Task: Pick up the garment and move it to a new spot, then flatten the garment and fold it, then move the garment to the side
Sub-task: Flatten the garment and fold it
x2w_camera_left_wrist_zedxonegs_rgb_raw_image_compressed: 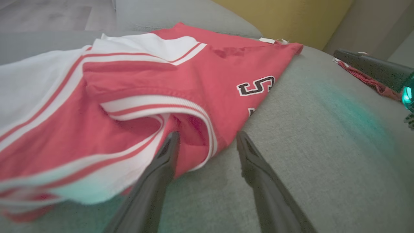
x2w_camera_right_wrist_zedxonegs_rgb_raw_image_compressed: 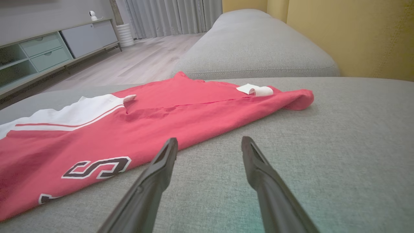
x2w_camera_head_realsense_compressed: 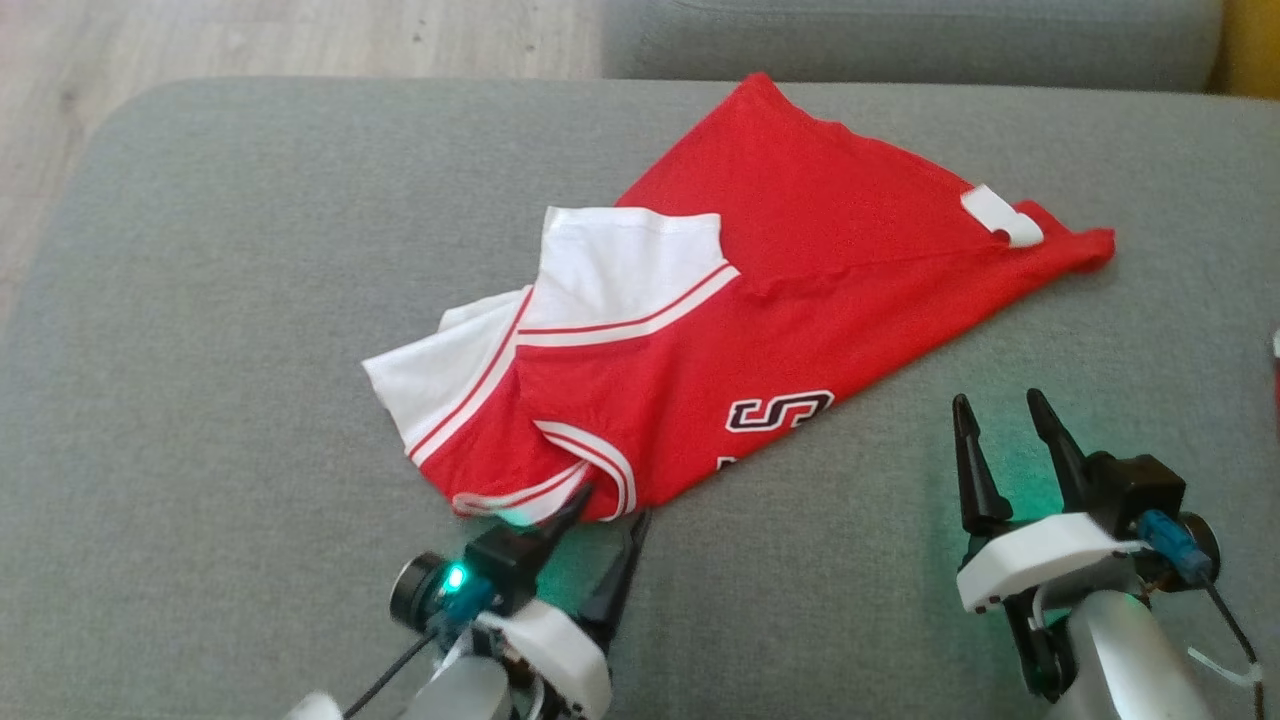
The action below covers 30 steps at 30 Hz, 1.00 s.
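Head view: red jersey [x2w_camera_head_realsense_compressed: 800, 250] crumpled mid-frame on the sofa cushion [x2w_camera_head_realsense_compressed: 200, 300], left tool [x2w_camera_head_realsense_compressed: 612, 503] nosing its bottom hem, right tool [x2w_camera_head_realsense_compressed: 998, 398] lower right, off the cloth. Left wrist: fingers [x2w_camera_left_wrist_zedxonegs_rgb_raw_image_compressed: 255, 168] apart, straddling the hem corner, nothing pinched; back off, then move left to the white cloth. Right wrist: spread wide too, just short of the jersey [x2w_camera_right_wrist_zedxonegs_rgb_raw_image_compressed: 194, 116].

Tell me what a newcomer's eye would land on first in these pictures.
The red and white jersey, lying rumpled across the middle of the grey cushion, grabs the eye first. The left claw sits at its near edge with jaws apart. The right claw stands open over bare cushion to the jersey's right.
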Available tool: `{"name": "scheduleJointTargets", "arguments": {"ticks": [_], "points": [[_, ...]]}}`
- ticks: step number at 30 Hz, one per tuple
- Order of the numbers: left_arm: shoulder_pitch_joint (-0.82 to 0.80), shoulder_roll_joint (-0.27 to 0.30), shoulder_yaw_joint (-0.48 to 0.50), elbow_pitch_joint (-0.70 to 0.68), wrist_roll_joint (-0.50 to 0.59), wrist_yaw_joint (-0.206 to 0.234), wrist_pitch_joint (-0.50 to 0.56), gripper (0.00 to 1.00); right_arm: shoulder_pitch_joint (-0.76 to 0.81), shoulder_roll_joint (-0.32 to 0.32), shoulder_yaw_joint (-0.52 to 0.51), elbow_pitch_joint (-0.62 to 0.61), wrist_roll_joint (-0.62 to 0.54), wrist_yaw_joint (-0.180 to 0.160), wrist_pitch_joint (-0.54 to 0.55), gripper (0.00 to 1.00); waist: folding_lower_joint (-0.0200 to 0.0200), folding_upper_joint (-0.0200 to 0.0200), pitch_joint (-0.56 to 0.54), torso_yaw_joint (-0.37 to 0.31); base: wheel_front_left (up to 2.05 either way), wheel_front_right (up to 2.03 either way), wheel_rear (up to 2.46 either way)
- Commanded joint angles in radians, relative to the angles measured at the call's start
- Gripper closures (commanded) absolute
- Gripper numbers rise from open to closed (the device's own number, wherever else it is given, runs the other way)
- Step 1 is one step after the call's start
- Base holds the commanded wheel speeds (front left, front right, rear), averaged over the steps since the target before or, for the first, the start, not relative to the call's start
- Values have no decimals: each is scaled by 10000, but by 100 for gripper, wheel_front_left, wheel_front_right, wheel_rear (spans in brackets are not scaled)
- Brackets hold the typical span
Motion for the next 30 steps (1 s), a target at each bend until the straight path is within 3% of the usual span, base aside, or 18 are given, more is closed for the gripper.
{"name": "scheduleJointTargets", "arguments": {"ticks": [1,9,13,16,21,30], "points": [[-89,131,382,-277,-81,18,-52,0,-13,40,180,-227,31,-7,-112,0,3,0,-144,143,0,0,0],[74,437,2380,-1536,78,796,-52,0,49,54,137,-325,-12,-7,-112,0,3,0,38,97,0,0,0],[-794,1059,2790,-898,352,823,100,0,-63,57,269,-353,-16,-7,-112,0,3,0,266,-88,0,0,0],[-1816,1659,2666,-280,545,497,584,0,-219,59,376,-369,-8,-7,-112,0,3,0,486,-260,0,0,0],[-3298,2607,1886,692,336,40,2386,0,-434,60,425,-370,47,-7,-112,0,3,0,868,-578,0,0,0],[-3982,3705,-295,518,-1434,18,4104,0,-665,62,463,-381,145,-7,-113,0,3,0,1300,-906,0,0,0]]}}
